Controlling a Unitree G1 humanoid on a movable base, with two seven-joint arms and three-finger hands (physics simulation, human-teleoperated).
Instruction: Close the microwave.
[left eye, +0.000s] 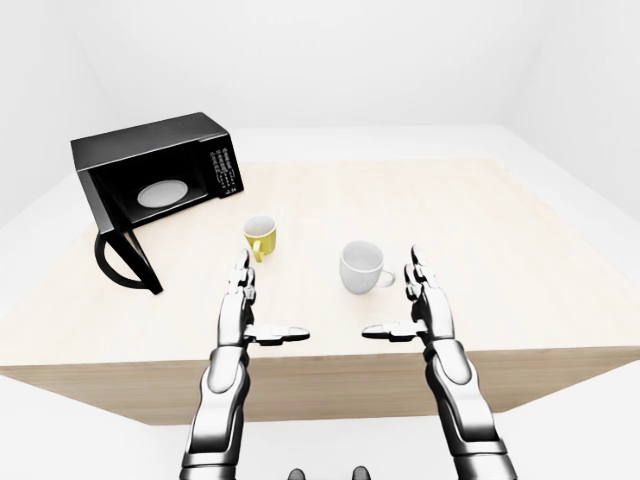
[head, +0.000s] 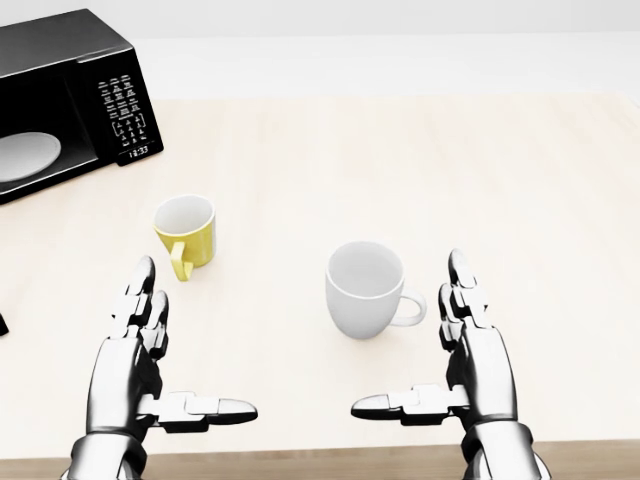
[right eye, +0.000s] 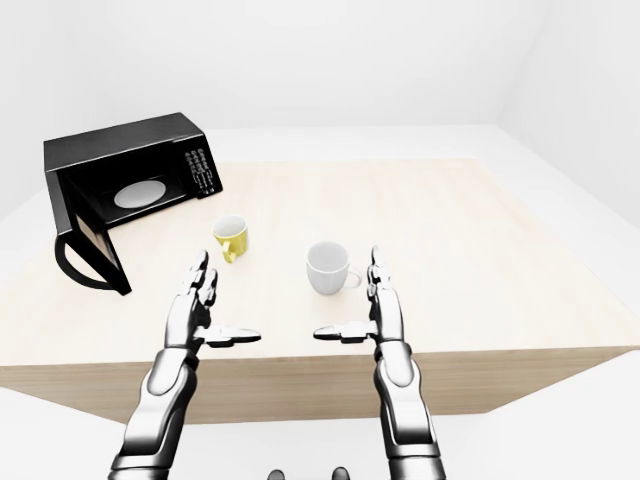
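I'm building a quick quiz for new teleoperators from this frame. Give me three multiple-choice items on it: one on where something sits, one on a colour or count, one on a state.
1. In the left-eye view, where is the microwave on the table?
A. upper left
B. lower right
C. centre

2. How many mugs stand on the table?
A. one
B. two
C. four

3. What is the microwave door's state?
A. shut
B. removed
C. swung open

Answers:
1 A: it sits at the table's upper-left part.
2 B: a yellow mug and a white mug.
3 C: the door hangs out at the cavity's left and the turntable shows, while the left hand and right hand are open and empty, apart from it.
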